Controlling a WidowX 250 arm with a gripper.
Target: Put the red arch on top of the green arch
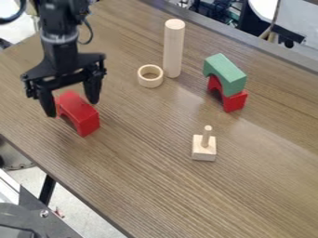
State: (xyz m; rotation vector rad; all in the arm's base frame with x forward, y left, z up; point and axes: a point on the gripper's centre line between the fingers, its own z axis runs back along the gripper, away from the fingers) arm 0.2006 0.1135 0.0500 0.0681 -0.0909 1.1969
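Note:
At the left of the table, the gripper (69, 103) hangs open, its two fingers around the upper end of a red arch (82, 115) that stands on the table. I cannot tell whether they touch it. The green arch (226, 74) rests on top of a second red arch (233, 100) at the right, both with their openings facing down toward the lower left.
A tall wooden cylinder (174, 48) stands upright between the gripper and the green arch, with a wooden ring (150, 76) beside it. Nearer the middle sits a square wooden base with a peg (204, 148). The table's edge (81, 201) runs along the lower left.

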